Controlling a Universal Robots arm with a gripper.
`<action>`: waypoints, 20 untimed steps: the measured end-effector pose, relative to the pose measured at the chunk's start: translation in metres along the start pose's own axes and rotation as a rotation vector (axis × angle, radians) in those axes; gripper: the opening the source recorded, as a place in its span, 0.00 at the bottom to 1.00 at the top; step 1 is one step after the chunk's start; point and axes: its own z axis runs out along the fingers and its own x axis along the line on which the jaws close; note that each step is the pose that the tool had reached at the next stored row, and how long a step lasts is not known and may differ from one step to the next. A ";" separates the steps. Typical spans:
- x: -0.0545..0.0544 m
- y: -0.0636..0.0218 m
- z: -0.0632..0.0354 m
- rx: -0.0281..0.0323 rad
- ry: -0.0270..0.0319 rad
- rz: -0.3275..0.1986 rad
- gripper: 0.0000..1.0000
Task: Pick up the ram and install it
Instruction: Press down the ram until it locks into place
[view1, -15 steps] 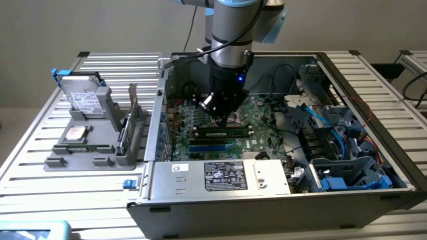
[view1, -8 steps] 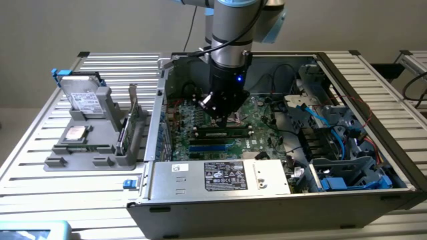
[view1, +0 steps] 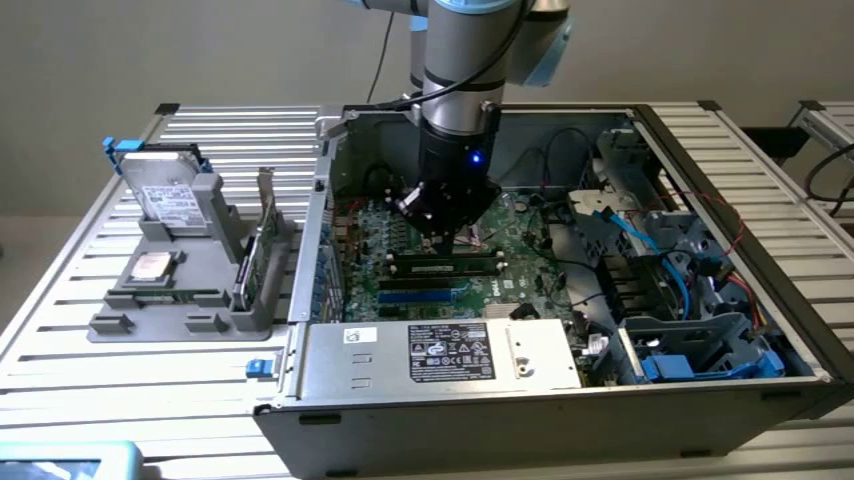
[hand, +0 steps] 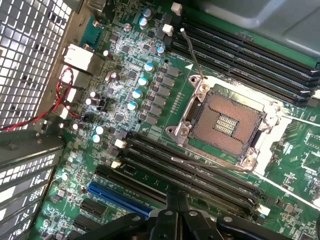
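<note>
End effector (view1: 445, 232) was closed, low inside the open computer case (view1: 561, 400) over the motherboard (hand: 150, 100), apparently for seating. Ram (view1: 441, 267) lay in a slot directly beneath it, on the near side. Parts holder (view1: 174, 300) stood on the bench (view1: 80, 370) at the exterior view's left.

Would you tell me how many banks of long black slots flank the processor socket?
2: the near bank beside the gripper, the far bank beyond the socket.
</note>
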 end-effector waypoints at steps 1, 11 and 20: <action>0.000 0.0000 0.0000 0.0000 0.0000 0.010 0.11; 0.000 0.0000 0.0000 0.0153 -0.0038 0.096 0.11; 0.000 0.0000 0.0000 0.0283 -0.0065 0.178 0.11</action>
